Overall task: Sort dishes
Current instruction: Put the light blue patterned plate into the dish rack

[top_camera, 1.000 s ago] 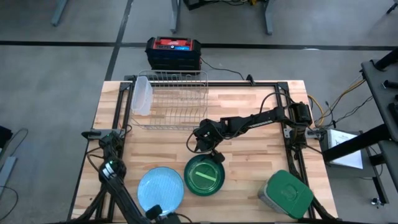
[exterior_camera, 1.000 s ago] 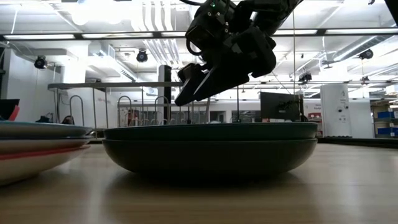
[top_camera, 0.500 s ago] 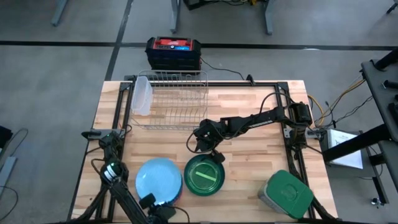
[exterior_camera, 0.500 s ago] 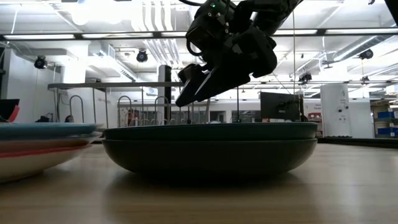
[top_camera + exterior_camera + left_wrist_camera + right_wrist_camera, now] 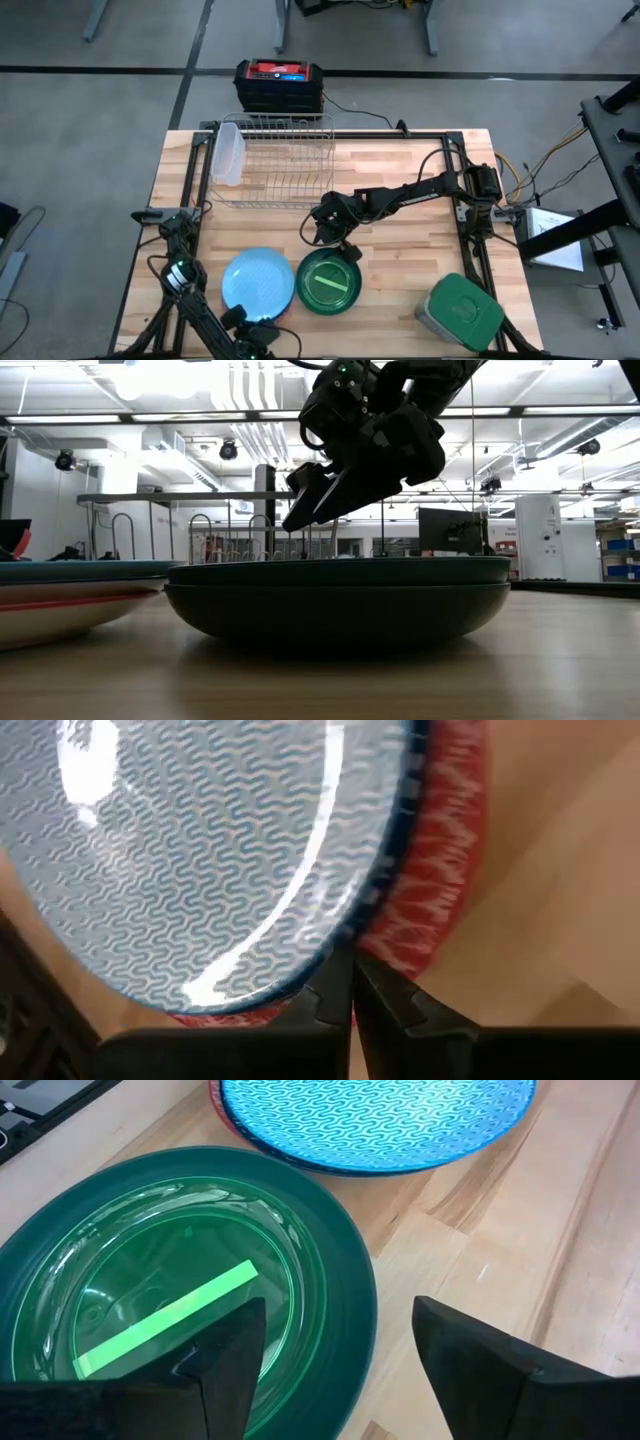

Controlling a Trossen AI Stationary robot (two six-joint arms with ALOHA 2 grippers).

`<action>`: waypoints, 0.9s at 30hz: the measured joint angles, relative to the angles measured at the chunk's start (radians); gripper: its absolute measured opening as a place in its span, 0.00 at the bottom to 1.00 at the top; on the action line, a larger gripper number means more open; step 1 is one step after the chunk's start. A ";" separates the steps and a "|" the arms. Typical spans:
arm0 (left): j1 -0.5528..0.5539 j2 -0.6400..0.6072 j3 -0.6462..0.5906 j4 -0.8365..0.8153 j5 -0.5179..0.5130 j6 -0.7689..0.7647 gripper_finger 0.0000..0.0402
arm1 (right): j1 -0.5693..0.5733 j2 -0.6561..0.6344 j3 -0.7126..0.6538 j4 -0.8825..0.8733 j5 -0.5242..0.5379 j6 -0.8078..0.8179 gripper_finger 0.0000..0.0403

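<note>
The left wrist view shows a red plate [image 5: 440, 870] hiding under the wavy-patterned light blue plate [image 5: 258, 282] near the surface's front edge, its rim pinched by the closed left tool [image 5: 350, 1010], while the right tool [image 5: 335, 243] hangs wide open and empty just above the dark green plate [image 5: 329, 281].

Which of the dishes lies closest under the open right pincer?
The dark green plate: the right pincer hangs at its far rim, while the light blue plate lies further left.
</note>
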 joint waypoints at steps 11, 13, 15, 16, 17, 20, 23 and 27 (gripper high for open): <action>-0.006 -0.062 0.173 0.008 -0.060 0.052 0.00 | -0.024 -0.004 0.000 0.000 0.014 -0.003 0.57; -0.002 -0.104 0.161 0.007 -0.133 0.050 0.00 | -0.026 -0.014 0.003 0.000 0.060 -0.002 0.55; 0.006 -0.157 0.129 0.007 -0.217 0.074 0.00 | -0.027 -0.029 0.006 0.005 0.107 -0.006 0.54; 0.008 -0.189 0.108 0.006 -0.275 0.097 0.00 | -0.027 -0.037 0.007 0.008 0.119 -0.007 0.53; 0.010 -0.233 0.081 0.008 -0.337 0.134 0.00 | -0.028 -0.047 0.008 0.007 0.128 -0.009 0.53; 0.014 -0.399 -0.045 0.008 -0.554 0.286 0.00 | -0.029 -0.068 0.007 0.004 0.133 -0.016 0.51; 0.042 -0.587 -0.254 0.005 -0.673 0.390 0.00 | -0.032 -0.092 0.000 -0.001 0.133 -0.019 0.51; 0.104 -0.820 -0.558 0.156 -0.664 0.404 0.00 | -0.045 -0.116 -0.004 -0.041 0.133 -0.017 0.51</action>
